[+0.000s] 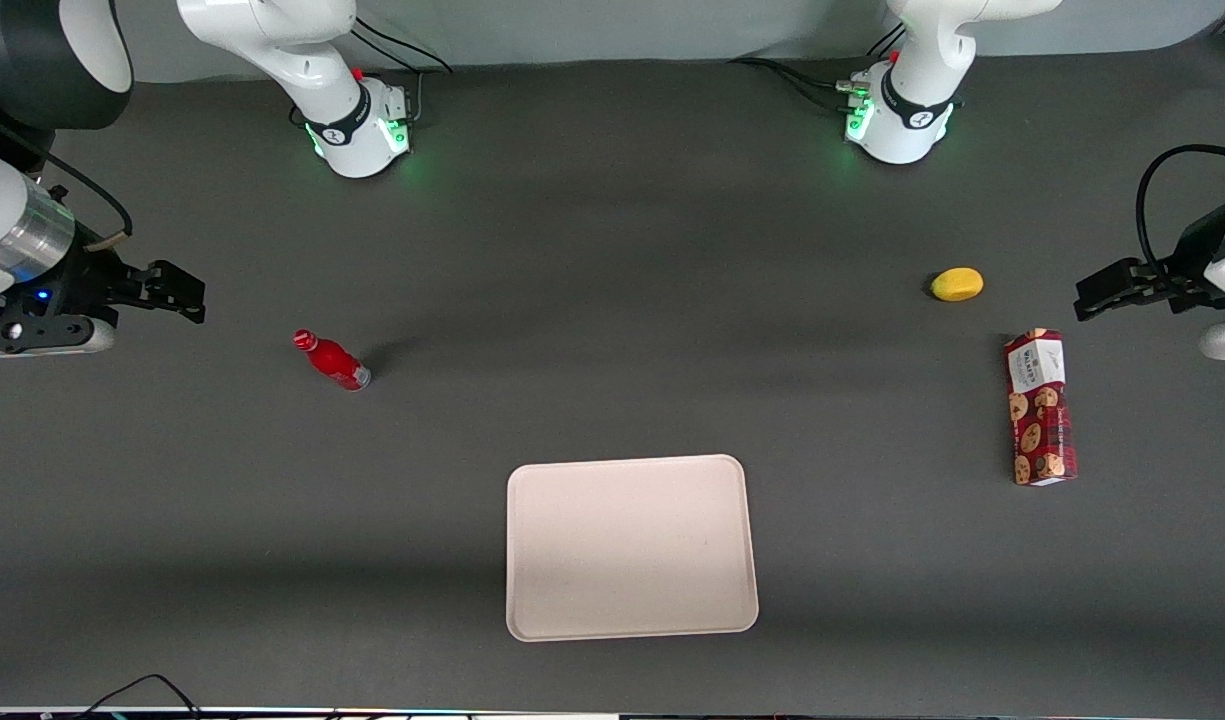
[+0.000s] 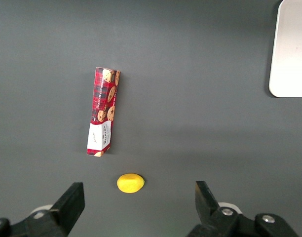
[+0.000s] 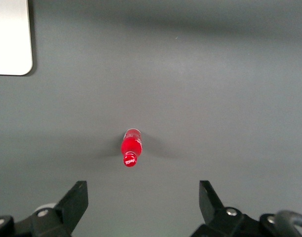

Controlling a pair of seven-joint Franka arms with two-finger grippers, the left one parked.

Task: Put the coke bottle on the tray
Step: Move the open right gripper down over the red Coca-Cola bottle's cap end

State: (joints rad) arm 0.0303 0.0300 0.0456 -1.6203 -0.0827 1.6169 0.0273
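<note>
Gripper hung open and empty toward the working arm's end of the table, well apart from the coke bottle standing farther from the front camera than the tray; a careless approach could topple that narrow bottle.

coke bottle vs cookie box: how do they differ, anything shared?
Shape: the coke bottle is rounded with a narrow neck and cap; the cookie box is a long rectangular carton.
Size: the bottle is clearly smaller.
Place: the bottle stands toward the working arm's end, near the open gripper; the box lies flat toward the parked arm's end.
Shared: mostly red, on the table, off the tray.
</note>
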